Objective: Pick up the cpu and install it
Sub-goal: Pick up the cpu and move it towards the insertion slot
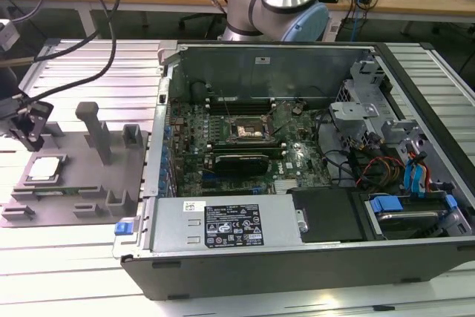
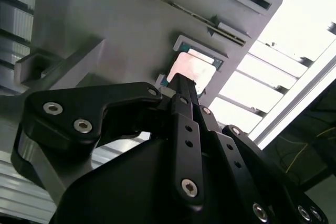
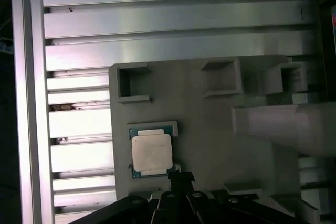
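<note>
ribbed aluminium bench [image 1: 96, 64] runs under everything, with wooden desks and cables behind. on it, at the exterior view's left, lies a grey tray [image 1: 89, 183] of blocks and pockets. at the exterior view's right stands an opened computer case [image 1: 297, 257], its green board [image 1: 297, 155] facing up and the dark square socket [image 1: 247, 130] in the middle of it bare.

the cpu [image 1: 46, 168] is not yet lifted. it lies flat in its shallow pocket near the tray's outer corner, pale metal top up. the gripper [image 1: 26, 128] hangs over that end of the tray, well apart from the case. in the first wrist view its dark tip [image 3: 181, 176] comes in just beside one edge of the cpu [image 3: 151, 152], not over the middle of it. in both wrist views the tip reads as one narrow point, so to my eye the gripper [image 2: 181, 80] is drawn closed with nothing in it. i can't say whether it touches the tray or hovers above it.

so this looks like the approach of the pick-up, with the install untouched. as i judge it, taking the chip calls for the tip to be centred on it and set to its width, squarely and gently, since it sits snug in the pocket and is thin.
</note>
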You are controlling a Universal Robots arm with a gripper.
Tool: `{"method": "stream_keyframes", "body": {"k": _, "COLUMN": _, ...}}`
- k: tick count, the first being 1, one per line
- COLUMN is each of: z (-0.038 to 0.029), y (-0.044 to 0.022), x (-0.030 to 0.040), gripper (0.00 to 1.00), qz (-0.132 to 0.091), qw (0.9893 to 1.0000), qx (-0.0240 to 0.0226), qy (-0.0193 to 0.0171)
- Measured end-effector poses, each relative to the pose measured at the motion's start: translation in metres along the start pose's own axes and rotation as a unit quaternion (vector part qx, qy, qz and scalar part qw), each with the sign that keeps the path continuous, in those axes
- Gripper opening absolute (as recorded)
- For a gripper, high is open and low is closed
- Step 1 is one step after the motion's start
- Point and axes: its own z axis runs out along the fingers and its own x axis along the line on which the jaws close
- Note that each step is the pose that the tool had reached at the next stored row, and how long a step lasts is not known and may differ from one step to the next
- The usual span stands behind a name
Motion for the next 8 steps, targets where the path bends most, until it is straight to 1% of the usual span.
{"method": "stream_keyframes", "body": {"k": 1, "z": 0.0039, "y": -0.0006, "x": 0.0023, "gripper": 0.11, "qz": 0.000, "qw": 1.0000, "qx": 0.0000, "qy": 0.0000}}
{"method": "stream_keyframes", "body": {"k": 4, "z": 0.0143, "y": -0.0018, "x": 0.0122, "gripper": 0.11, "qz": 0.000, "qw": 1.0000, "qx": -0.0001, "qy": 0.0000}}
{"method": "stream_keyframes", "body": {"k": 8, "z": 0.0219, "y": -0.0024, "x": 0.0148, "gripper": 0.11, "qz": -0.002, "qw": 1.0000, "qx": -0.0002, "qy": 0.0000}}
